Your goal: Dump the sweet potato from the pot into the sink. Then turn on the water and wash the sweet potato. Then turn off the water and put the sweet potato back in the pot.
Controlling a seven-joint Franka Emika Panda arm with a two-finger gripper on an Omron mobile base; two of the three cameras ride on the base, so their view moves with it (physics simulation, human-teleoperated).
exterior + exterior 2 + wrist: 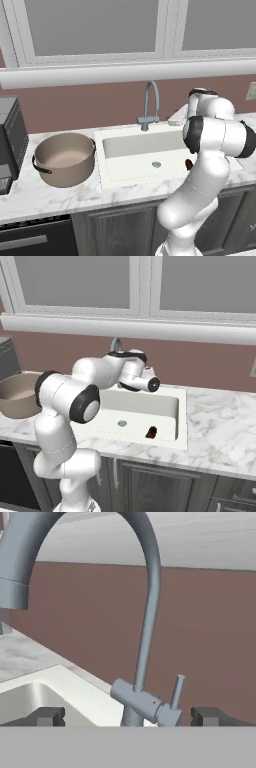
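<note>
One step done: sweet potato (pixel 151 431) lay in sink (pixel 182 421), pot (pixel 65 159) upright on counter | gripper (pixel 127 717) fingers apart, empty, facing faucet (pixel 147 637) lever | left: water on, wash, off, repot.

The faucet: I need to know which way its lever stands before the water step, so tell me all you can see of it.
The faucet is matte grey metal, a tall gooseneck whose spout curves over the white sink. Its stubby side valve body carries a thin lever standing upright, with a small red dot beside it. It rises from the sink's back rim against the brown wall. No water runs. The open hand faces it without touching.
</note>
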